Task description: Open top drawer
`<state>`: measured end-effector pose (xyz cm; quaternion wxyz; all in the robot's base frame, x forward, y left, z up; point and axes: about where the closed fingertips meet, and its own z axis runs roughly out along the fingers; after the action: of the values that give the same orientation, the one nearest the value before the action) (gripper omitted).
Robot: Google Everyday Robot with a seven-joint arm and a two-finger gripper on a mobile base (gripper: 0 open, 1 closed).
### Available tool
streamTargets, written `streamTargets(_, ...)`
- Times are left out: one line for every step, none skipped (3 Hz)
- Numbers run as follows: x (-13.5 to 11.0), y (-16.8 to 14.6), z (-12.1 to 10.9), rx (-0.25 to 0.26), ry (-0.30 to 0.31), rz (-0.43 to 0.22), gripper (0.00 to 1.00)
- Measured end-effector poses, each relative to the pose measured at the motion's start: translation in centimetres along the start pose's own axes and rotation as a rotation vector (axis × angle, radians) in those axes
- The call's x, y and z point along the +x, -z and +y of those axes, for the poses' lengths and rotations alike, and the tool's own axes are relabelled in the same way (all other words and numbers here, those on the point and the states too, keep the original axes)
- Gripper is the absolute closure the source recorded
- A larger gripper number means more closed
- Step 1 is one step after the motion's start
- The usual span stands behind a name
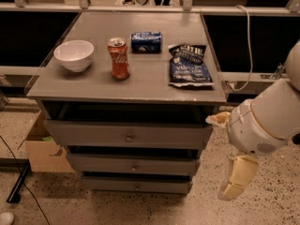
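Observation:
The top drawer (93,134) is the widest grey front, just under the tabletop, with a small round metal knob (129,138) at its centre and a dark gap above it. My gripper (218,156) hangs at the cabinet's right side, on a bulky white arm (267,121). Its two cream fingers are spread wide, so it is open and holds nothing. The upper fingertip (214,120) is close to the drawer's top right corner; whether it touches I cannot tell. The lower finger (236,177) points down toward the floor. The gripper is well right of the knob.
On the grey tabletop (84,86) stand a white bowl (74,55), a red soda can (119,58), a blue can on its side and a dark chip bag (190,65). Two narrower drawers (133,165) sit below. A cardboard box (44,149) is on the floor at left.

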<state>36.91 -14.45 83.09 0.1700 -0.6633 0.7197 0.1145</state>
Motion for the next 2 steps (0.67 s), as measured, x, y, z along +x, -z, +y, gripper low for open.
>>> streamTargets(-0.76, -1.68, 0.35, -0.007, 0.028, 0.034, 0.0)
streamTargets(-0.74, -1.79, 0.39, -0.007, 0.029, 0.037, 0.0)
